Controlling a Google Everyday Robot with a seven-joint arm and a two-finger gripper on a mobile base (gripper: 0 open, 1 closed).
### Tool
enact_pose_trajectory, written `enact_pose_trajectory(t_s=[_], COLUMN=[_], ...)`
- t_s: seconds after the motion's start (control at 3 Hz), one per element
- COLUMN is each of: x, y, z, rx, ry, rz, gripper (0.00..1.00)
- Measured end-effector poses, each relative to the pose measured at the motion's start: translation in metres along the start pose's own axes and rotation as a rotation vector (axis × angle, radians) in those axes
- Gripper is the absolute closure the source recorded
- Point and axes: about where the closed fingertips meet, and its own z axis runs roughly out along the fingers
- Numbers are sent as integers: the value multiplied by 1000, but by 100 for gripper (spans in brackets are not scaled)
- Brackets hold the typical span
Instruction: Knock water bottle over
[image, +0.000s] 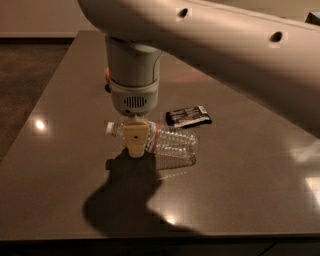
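The water bottle (172, 142) is on its side just above the dark tabletop (240, 195), its white cap (109, 129) pointing left and its clear ribbed body stretching right. The gripper (136, 146) hangs straight down from the pale arm (225, 45) and sits at the bottle's neck end, covering part of the label; I cannot tell whether it is grasping the bottle or released. A dark snack wrapper (188, 115) lies flat just behind the bottle. The arm's shadow falls on the tabletop in front.
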Motion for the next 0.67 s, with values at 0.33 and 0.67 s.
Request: enact_pose_trajectory(t_s=[0.33,0.67], x=[-2,-2], y=[-2,-2], z=[0,0], rx=[9,9], ry=[-8,-8], rz=[-1,-1], gripper=[0,0])
